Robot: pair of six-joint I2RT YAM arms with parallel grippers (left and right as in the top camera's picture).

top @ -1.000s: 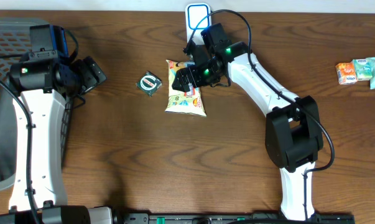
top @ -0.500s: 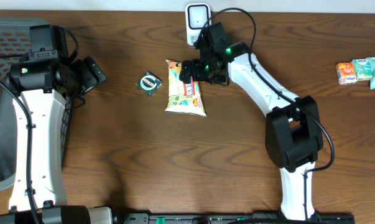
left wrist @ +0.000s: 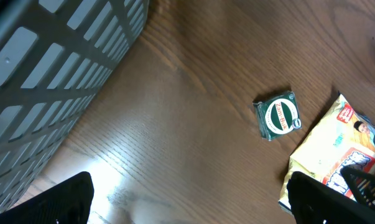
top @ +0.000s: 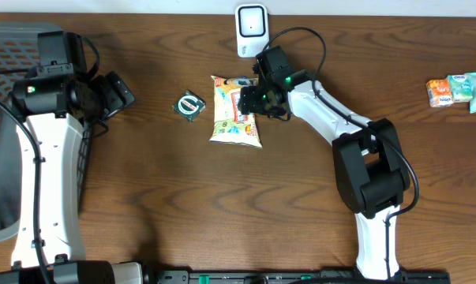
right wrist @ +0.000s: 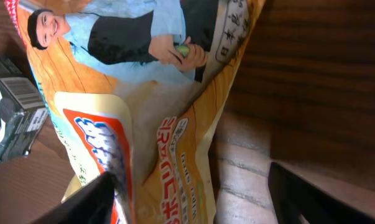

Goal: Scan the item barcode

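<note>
The bag is lying flat on the table, near the middle of the far side, with its yellow printed face up and its top edge pointing toward the white scanner, which is standing at the table's far edge just beyond it. The right pincer is hanging low over the bag's upper right edge, and in the right wrist view its fingers are standing apart. One is showing over the bag's printed face and the other over bare wood just beside the bag, so the bag's edge is sitting between them with nothing clamped; whether either finger is touching the bag, I cannot tell. A small green tin is resting just to the left of the bag, apart from it. Over on the left, the left pincer is hovering above the wood beside the grey basket, well apart from the bag. In the left wrist view its fingers are spread wide with only bare table between them, and the tin and most of the bag are showing out ahead. Far to the right, a few small colourful packets are lying together at the table's edge.
</note>
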